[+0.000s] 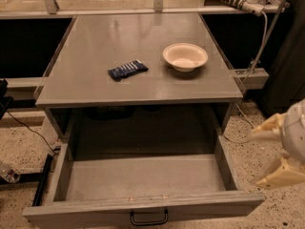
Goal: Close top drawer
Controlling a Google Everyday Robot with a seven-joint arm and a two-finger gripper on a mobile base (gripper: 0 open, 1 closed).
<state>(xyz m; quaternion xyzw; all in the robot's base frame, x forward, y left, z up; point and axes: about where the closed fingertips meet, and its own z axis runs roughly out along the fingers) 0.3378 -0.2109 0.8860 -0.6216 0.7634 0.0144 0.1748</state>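
The top drawer (143,178) is pulled far out from under the grey tabletop (95,87). It is wide, deep and empty. Its flat front panel (86,214) runs along the bottom edge of the view, with a small black loop handle (149,217) in the middle. My gripper (254,157) is at the right edge, just outside the drawer's front right corner and apart from it. Its two cream fingers (270,127) are spread and hold nothing. The other drawers are out of view.
A white bowl (185,57) and a dark blue packet (127,69) lie on the tabletop. A power strip (236,0) and its cable hang at the back right. Black frame parts and cables (28,128) are on the speckled floor at left.
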